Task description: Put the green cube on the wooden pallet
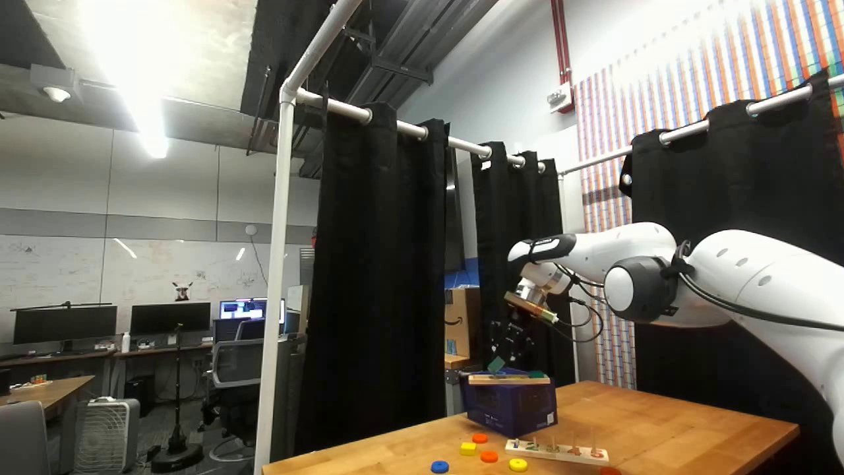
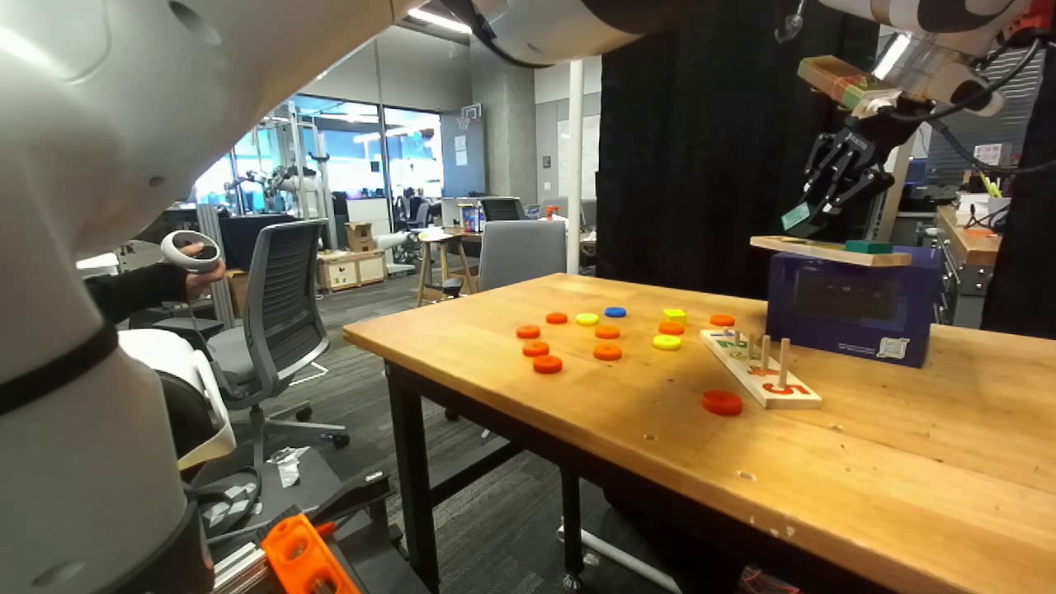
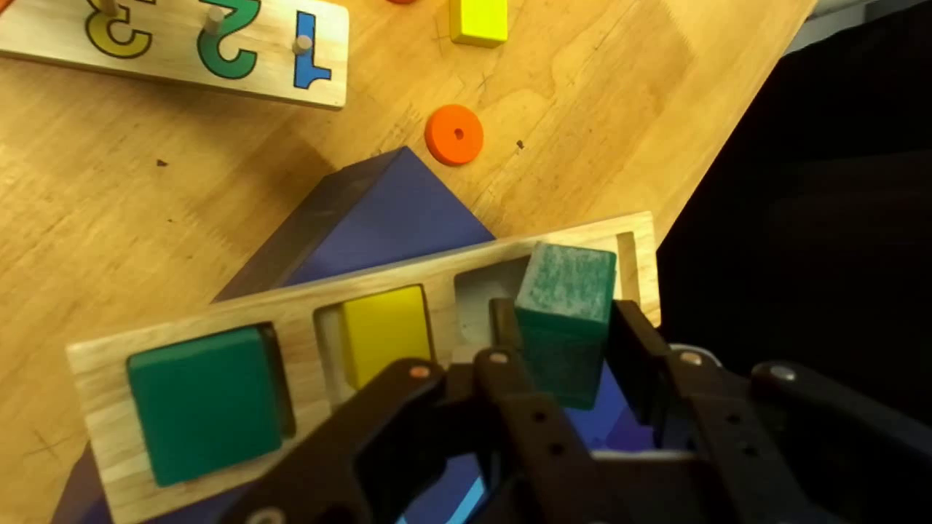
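Note:
My gripper (image 3: pixel 569 320) is shut on a green cube (image 3: pixel 564 291), with one finger on each side of it. The held cube also shows tilted in both exterior views (image 1: pixel 496 364) (image 2: pixel 797 219). It is over one end of the wooden pallet (image 3: pixel 300 364), in front of a bare slot; I cannot tell whether it touches the wood. The pallet lies on a blue box and shows in both exterior views (image 1: pixel 491 380) (image 2: pixel 813 249). Another green cube (image 3: pixel 207 404) sits in the slot at the opposite end. A yellow block (image 3: pixel 386 331) sits in the slot beside it.
The blue box (image 2: pixel 850 305) stands on the wooden table (image 2: pixel 528 396). A numbered peg board (image 2: pixel 763 371) lies close to it. Several orange, yellow and blue discs and a yellow cube (image 2: pixel 675 315) are spread on the table. A black curtain (image 1: pixel 382 277) hangs behind.

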Robot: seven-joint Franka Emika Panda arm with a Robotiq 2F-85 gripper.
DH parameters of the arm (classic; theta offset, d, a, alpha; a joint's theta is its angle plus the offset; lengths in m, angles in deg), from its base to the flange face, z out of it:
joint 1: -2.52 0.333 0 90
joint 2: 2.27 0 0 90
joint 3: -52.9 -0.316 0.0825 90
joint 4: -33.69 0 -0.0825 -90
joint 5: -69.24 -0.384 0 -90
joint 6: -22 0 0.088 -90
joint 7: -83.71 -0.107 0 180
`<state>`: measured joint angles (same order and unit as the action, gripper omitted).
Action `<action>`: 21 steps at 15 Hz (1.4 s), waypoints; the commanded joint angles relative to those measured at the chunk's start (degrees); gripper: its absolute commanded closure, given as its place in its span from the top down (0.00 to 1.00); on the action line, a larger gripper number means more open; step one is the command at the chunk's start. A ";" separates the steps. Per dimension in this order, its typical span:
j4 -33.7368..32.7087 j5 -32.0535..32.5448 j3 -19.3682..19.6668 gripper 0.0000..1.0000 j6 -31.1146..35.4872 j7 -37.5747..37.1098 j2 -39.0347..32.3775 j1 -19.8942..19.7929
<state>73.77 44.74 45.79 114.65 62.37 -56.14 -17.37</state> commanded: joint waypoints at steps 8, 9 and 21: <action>-0.05 13.18 5.18 0.13 -0.74 -1.70 1.99 6.44; -0.15 14.19 5.55 0.13 -0.72 -1.82 2.09 7.02; -1.20 21.12 8.09 0.13 -1.43 -1.46 2.23 10.71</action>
<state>72.96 63.67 52.60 114.49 61.33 -54.55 -7.89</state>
